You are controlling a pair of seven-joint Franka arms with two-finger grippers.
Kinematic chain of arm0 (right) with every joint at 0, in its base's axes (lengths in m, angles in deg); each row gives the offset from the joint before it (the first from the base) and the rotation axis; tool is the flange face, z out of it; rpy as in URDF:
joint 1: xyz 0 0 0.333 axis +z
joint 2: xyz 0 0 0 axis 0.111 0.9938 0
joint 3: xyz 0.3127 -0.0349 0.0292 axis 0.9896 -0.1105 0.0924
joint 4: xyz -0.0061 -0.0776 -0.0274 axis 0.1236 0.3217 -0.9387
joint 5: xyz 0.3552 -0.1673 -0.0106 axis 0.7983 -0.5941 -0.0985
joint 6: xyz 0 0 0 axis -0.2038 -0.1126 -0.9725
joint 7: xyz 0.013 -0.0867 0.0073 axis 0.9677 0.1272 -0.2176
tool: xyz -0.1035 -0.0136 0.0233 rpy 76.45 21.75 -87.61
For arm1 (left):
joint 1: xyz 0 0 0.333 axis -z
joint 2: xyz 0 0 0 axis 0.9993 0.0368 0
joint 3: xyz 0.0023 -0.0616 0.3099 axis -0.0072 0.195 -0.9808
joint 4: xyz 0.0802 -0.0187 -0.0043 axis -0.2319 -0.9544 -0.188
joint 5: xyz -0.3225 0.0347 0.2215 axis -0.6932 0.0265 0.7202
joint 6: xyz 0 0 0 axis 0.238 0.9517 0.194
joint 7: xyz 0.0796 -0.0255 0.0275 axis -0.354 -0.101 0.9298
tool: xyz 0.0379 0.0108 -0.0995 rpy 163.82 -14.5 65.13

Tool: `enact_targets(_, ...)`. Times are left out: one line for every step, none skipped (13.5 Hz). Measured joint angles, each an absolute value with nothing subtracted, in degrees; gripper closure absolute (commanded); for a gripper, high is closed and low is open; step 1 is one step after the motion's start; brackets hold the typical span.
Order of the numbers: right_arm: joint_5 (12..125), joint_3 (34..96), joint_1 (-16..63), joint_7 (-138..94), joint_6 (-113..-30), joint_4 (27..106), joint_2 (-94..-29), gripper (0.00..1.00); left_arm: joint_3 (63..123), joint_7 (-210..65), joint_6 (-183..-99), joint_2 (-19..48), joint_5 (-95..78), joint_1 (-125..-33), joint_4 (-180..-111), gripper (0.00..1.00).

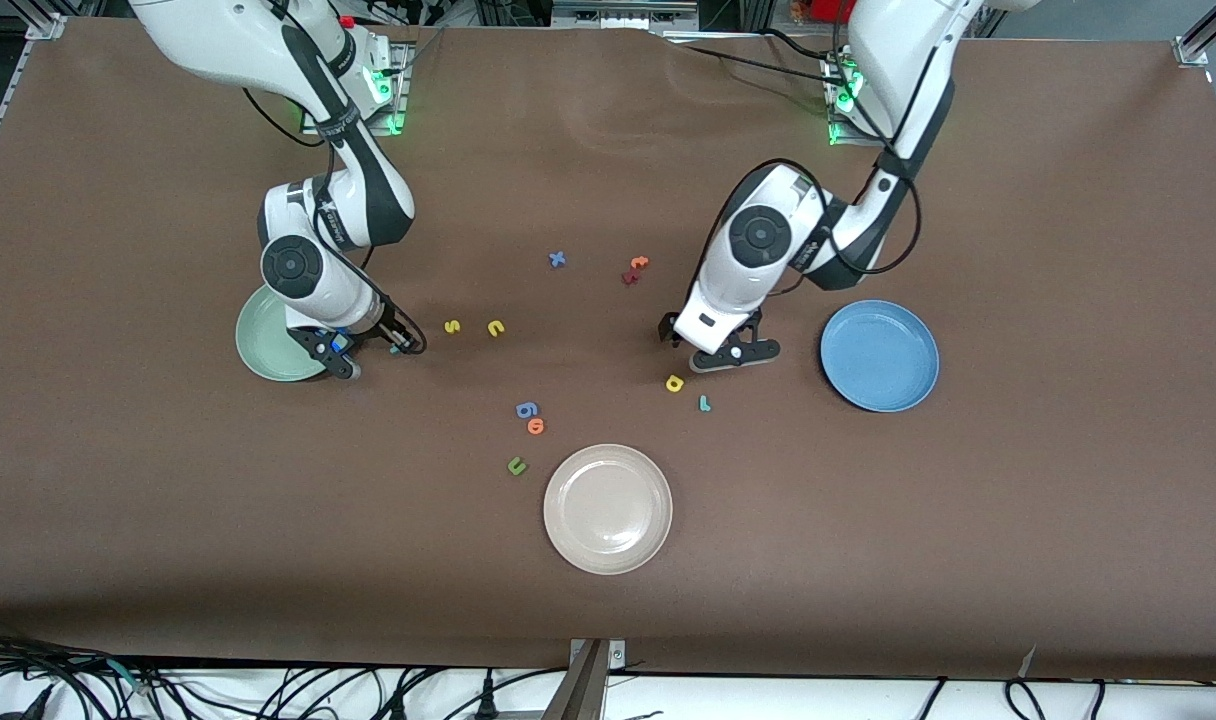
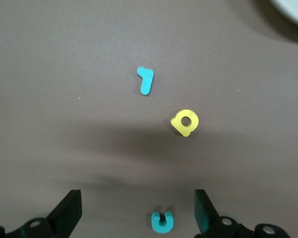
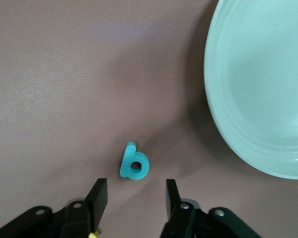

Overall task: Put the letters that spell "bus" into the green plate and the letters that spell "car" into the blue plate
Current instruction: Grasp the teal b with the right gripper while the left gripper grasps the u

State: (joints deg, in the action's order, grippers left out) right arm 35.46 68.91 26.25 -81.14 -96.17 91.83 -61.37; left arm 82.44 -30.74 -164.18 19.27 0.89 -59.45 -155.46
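- Lying flat on the brown surface (image 1: 608, 150), the teal b (image 3: 134, 163) sits just beside the green plate (image 1: 263, 345), toward the front camera's side of the right pincer (image 3: 133, 198), whose fingers (image 3: 98, 194) stand partly apart with the b just ahead of their tips, not gripped.
- Yellow s (image 1: 452, 326) and yellow u (image 1: 496, 328) lie side by side near that pincer, toward the middle of the surface.
- Teal c (image 2: 162, 221) rests on the surface between the wide-apart fingers (image 2: 69, 210) of the left pincer (image 2: 137, 210), untouched by either one.
- Yellow a (image 1: 675, 383) lies just nearer the front camera than the left pincer, and the thin teal r (image 1: 705, 404) is beside it, nearer still.
- Blue plate (image 1: 879, 355) sits toward the left arm's end, near that pincer, holding nothing.
- Blue 6-like piece (image 1: 526, 409) and an orange letter (image 1: 536, 426) touch near the middle; a green u (image 1: 517, 465) lies nearer the camera, beside the beige-white plate (image 1: 608, 509).
- Blue x (image 1: 558, 259) and a red and orange pair (image 1: 634, 270) lie farther from the camera than the rest.
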Motion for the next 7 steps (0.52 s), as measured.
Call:
enact_targets(35.46,68.91,26.25,-81.14,-97.01,91.83,-61.01,0.37,82.43,-29.47,-164.74,20.1,1.13,-58.89,-155.46,0.0)
enact_targets(35.46,68.92,26.25,-81.13,-98.1,91.83,-60.62,0.37,82.43,-28.25,-165.29,20.94,1.18,-58.38,-155.46,0.01)
enact_targets(35.46,68.92,26.25,-81.13,-99.28,91.84,-60.16,0.37,82.43,-27.39,-165.76,21.6,1.2,-58.04,-155.46,0.05)
enact_targets(35.46,68.92,26.25,-81.13,-100.33,91.85,-59.64,0.37,82.43,-26.89,-165.98,22.11,1.2,-57.89,-155.45,0.06)
enact_targets(35.46,68.92,26.25,-81.09,-101.17,91.85,-59.14,0.38,82.42,-26.28,-166.0,22.47,1.21,-57.86,-155.45,0.07)
enact_targets(35.46,68.92,26.25,-80.76,-101.64,91.86,-58.72,0.38,82.41,-25.95,-166.0,22.83,1.21,-57.82,-155.45,0.08)
enact_targets(35.46,68.92,26.25,-80.17,-101.85,91.85,-58.43,0.41,82.41,-25.66,-166.0,23.21,1.21,-57.68,-155.45,0.11)
